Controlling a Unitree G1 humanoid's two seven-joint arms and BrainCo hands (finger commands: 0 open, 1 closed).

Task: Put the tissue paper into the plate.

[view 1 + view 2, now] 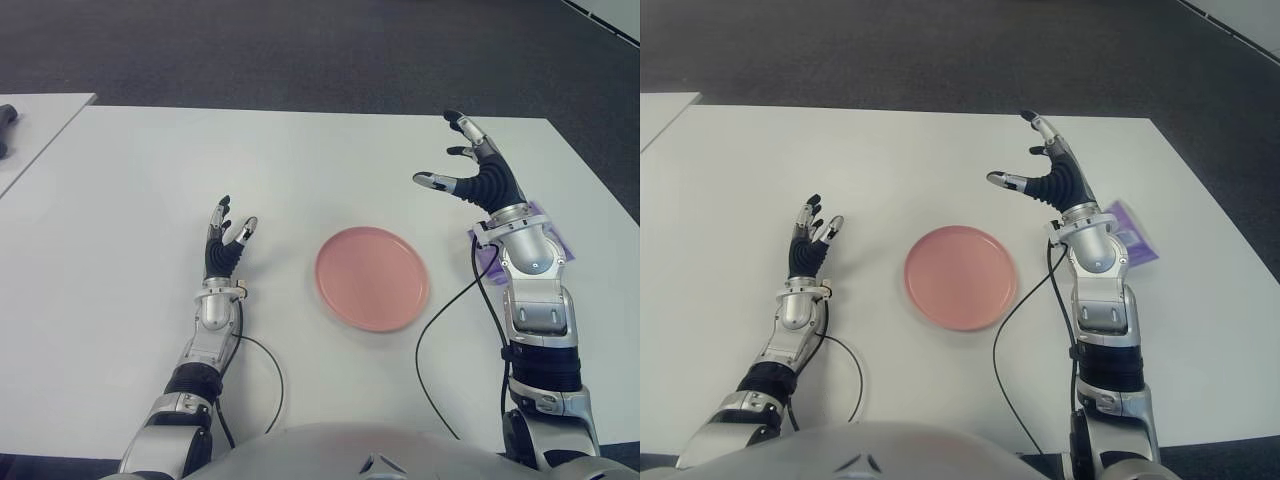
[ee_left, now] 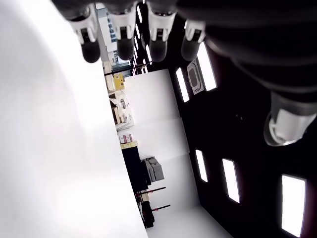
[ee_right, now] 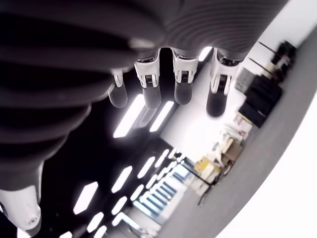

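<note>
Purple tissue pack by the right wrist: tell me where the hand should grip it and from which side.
Most of the purple tissue pack is hidden behind the right forearm. It seems to lie flat on the table, so probably come from above and pinch its two long edges. The right hand is raised, open and empty; it must pull back first.

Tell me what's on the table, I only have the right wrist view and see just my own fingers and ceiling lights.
Observer: A pink plate sits mid-table, nothing on it.
Operator: Where's the tissue?
Observer: A purple tissue pack lies on the table beside the right wrist, partly hidden by the arm.
Operator: And my right hand?
Observer: The right hand shows beyond the plate's right side, fingers spread, holding nothing.
Operator: Left hand?
Observer: The left hand is open, left of the plate.
</note>
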